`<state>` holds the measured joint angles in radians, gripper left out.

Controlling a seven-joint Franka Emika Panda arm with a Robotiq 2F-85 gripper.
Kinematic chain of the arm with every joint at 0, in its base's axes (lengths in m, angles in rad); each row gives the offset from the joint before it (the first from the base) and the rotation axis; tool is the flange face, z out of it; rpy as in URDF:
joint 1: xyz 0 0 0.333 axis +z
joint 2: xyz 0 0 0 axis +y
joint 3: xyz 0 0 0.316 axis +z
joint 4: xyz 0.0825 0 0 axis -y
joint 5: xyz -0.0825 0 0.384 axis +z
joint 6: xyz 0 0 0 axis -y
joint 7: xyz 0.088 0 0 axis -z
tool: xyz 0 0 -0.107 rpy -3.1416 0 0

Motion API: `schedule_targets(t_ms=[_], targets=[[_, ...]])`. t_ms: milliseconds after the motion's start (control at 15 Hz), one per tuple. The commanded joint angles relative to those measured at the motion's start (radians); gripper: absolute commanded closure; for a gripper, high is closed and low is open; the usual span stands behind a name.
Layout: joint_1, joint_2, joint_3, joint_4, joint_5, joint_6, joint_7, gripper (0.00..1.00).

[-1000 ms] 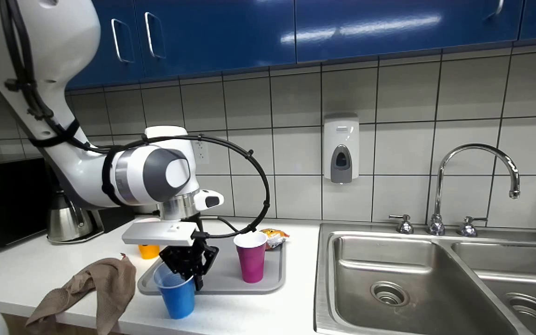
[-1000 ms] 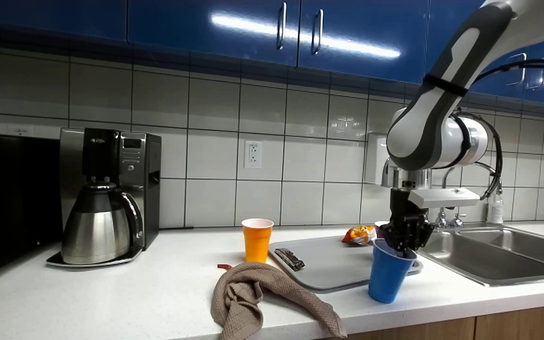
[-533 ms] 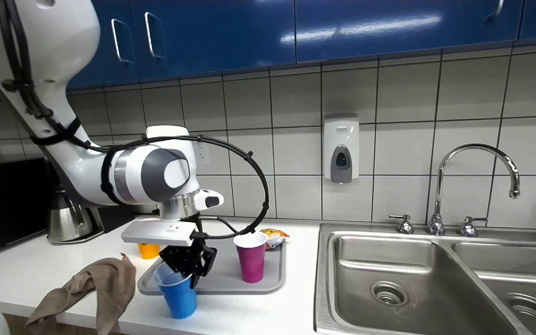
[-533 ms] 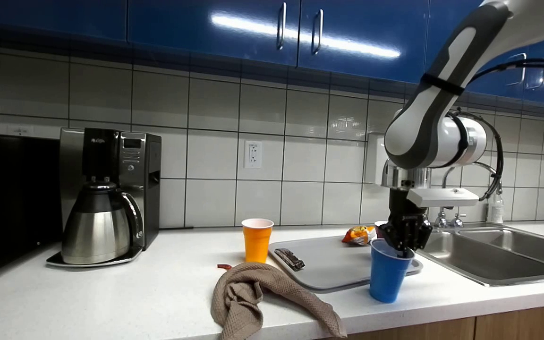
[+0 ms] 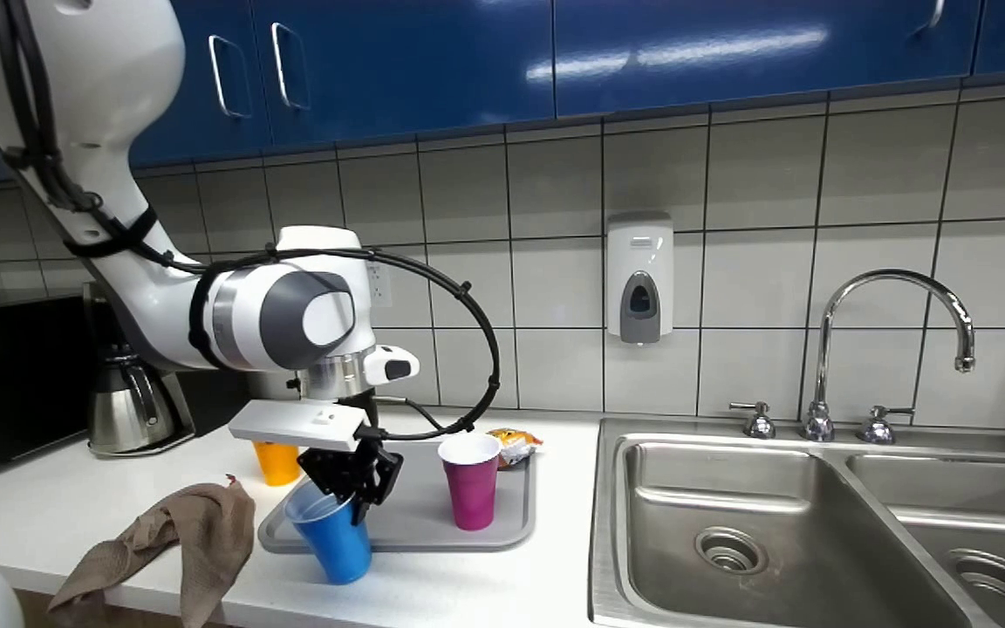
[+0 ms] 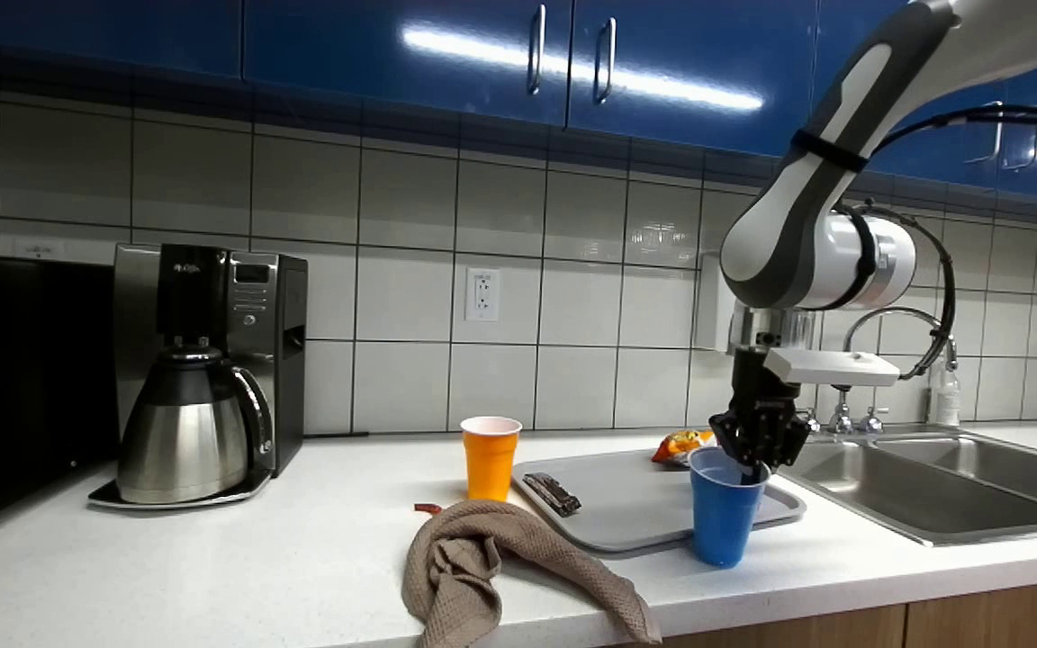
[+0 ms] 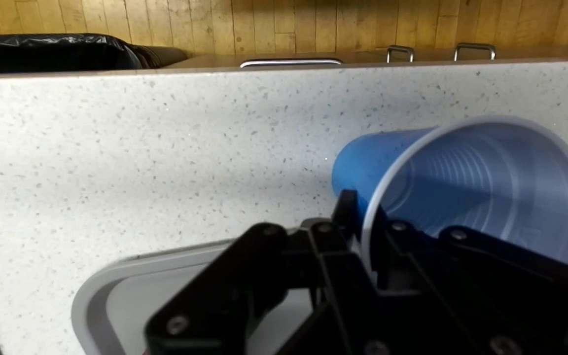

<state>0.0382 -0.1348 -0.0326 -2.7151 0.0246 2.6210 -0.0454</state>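
Since a second ago, has drawn the gripper [image 7: 364, 209] tight, down to a narrow pinch on the blue cup [image 6: 724, 522] at its rim, one finger inside, one outside. Has also risen slightly in both exterior views, bringing the blue cup along, tilted, mouth leaning toward the towel [image 5: 215, 523]. Suggests a sound grip; hard to tell whether fully off the counter [image 6: 302, 558] or touching. Puts the blue cup in front of the tray [image 6: 635, 508], near the counter's front edge. On the tray: purple cup [image 5: 471, 493], snack bag [image 5: 516, 447], wrapped bar [image 6: 552, 495]. Off the tray, just beside its end: orange cup [image 6: 490, 459], with the towel in front. Nearest in the way, by the look of it: tray rim just behind, then purple cup, with the towel off to one side.
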Motion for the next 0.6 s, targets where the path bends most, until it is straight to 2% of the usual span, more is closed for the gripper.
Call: schedule_targets(t_ms=[0, 533], targets=[[0.009, -0.024, 0.014, 0.032, 0.048, -0.057, -0.017, 0.99], [0.029, -0.022, 0.016, 0.093, 0.118, -0.088, -0.005, 0.99]])
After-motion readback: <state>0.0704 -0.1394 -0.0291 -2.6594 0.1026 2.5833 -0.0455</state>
